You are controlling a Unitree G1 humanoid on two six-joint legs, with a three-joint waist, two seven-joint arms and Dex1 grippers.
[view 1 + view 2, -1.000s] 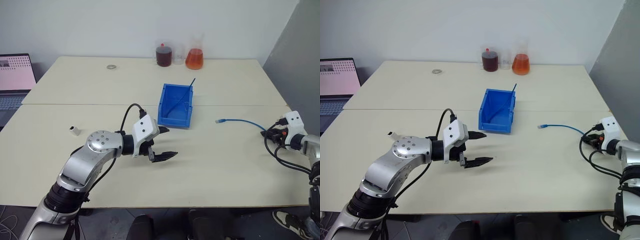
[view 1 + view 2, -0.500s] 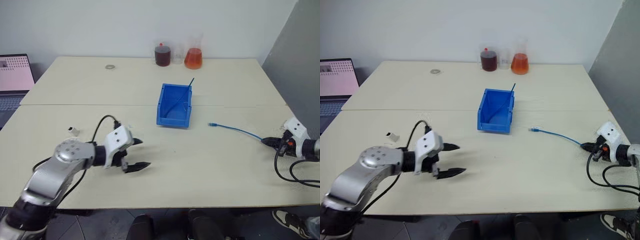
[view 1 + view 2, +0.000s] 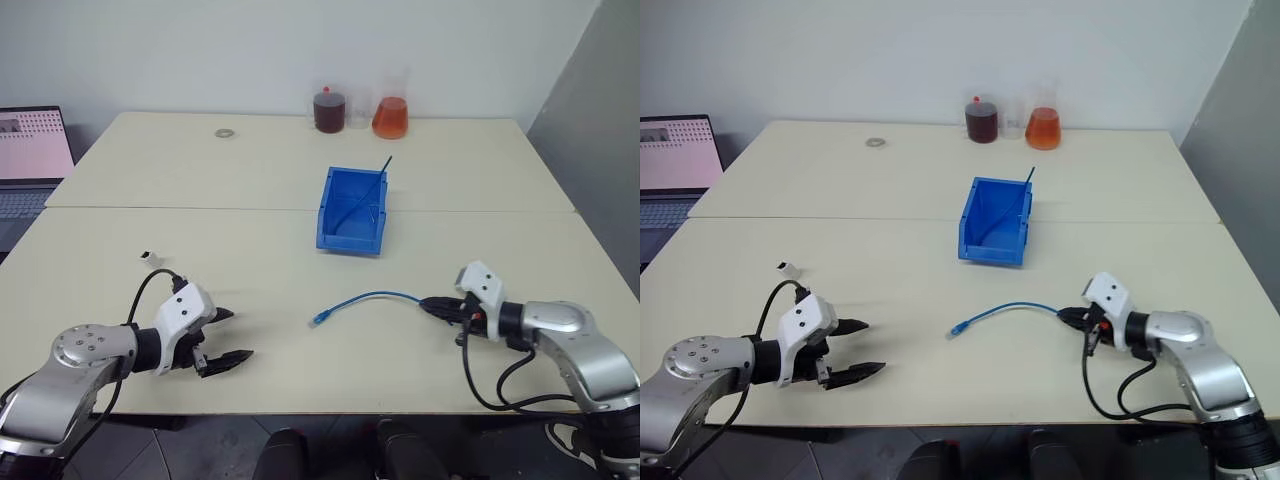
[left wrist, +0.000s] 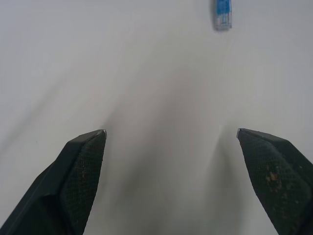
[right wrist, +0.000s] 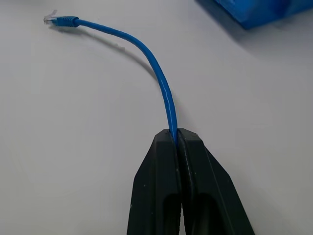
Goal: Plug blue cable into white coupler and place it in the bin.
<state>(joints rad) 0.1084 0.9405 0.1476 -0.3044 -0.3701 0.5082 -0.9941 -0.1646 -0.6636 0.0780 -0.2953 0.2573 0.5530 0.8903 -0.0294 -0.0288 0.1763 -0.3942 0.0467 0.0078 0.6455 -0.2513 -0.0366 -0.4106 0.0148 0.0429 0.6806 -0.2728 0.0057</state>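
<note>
Your right gripper (image 3: 428, 303) pinches the blue cable (image 3: 366, 298) at four o'clock, plug free for mating. Left gripper (image 3: 226, 337), spread wide and empty, waits below the white coupler (image 3: 149, 256) at nine. The bin (image 3: 352, 212) sits at twelve.

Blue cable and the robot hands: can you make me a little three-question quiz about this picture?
1. True or false: the right gripper is shut on the blue cable.
2. What does the left gripper hold? A) the white coupler B) nothing C) the bin
3. Fill in: the white coupler lies on the ____.

Key: 1 true. 2 B: it is open and empty, with the coupler apart from it. 3 table; the bin stands farther back with a thin dark-blue strand leaning in it.
</note>
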